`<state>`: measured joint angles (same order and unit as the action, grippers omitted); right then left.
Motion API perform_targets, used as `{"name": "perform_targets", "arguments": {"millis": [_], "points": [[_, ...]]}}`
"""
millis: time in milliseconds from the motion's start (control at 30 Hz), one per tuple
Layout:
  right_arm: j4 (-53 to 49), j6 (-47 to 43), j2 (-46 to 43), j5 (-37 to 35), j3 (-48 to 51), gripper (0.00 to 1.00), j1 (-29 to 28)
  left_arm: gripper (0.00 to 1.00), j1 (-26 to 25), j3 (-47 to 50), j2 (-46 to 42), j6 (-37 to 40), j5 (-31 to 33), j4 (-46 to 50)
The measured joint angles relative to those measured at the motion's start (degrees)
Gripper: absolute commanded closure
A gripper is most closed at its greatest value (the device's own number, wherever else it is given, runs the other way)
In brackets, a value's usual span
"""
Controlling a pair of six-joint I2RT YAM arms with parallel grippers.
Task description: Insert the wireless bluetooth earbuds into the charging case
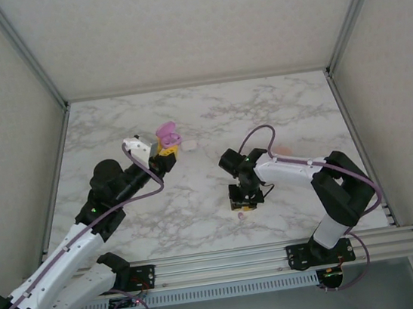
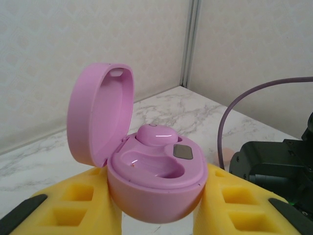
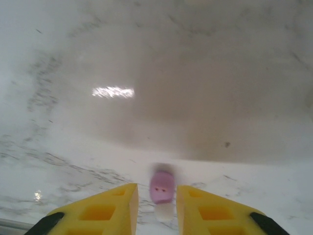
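My left gripper (image 1: pixel 165 149) is raised above the table, shut on the purple-pink charging case (image 2: pixel 156 186). The case's lid (image 2: pixel 100 115) stands open. One purple earbud (image 2: pixel 155 134) sits in the far socket; the near socket is bare. The yellow fingers (image 2: pixel 83 205) press the case from both sides. My right gripper (image 1: pixel 245 204) points down at the table near the front. A second purple earbud (image 3: pixel 161 187), blurred, lies on the marble between its yellow fingertips (image 3: pixel 115 208), with a gap on its left side. The same earbud (image 1: pixel 242 215) shows just below that gripper from above.
A small white piece (image 1: pixel 190 146) lies beside the held case, and a peach-pink piece (image 1: pixel 285 150) lies further right, behind the right arm (image 2: pixel 274 166). White walls and metal uprights (image 1: pixel 34 63) enclose the marble table (image 1: pixel 197 201). A rail (image 1: pixel 265 253) runs along the front edge.
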<state>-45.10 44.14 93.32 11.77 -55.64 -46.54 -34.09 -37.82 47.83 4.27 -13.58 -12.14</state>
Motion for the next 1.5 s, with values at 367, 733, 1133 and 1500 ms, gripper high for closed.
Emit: {"name": "perform_targets", "arguments": {"millis": [367, 733, 1133, 1500], "points": [[-2.08, 0.15, -2.58, 0.26, 0.39, 0.7, -1.77, 0.84, 0.0, -0.39, 0.09, 0.0, -0.04, 0.44], [-1.05, 0.17, -2.36, 1.51, 2.75, 0.78, -1.88, 0.84, 0.0, -1.03, 0.61, 0.0, -0.87, 0.39], [1.38, 0.22, -2.43, 1.79, 5.95, 0.81, -1.88, 0.84, 0.0, -1.07, 0.55, 0.0, -0.87, 0.42], [5.79, 0.57, -6.4, 3.82, 10.73, 0.81, 0.87, 0.84, 0.0, -1.07, 0.7, -1.22, -0.92, 0.33]]}}
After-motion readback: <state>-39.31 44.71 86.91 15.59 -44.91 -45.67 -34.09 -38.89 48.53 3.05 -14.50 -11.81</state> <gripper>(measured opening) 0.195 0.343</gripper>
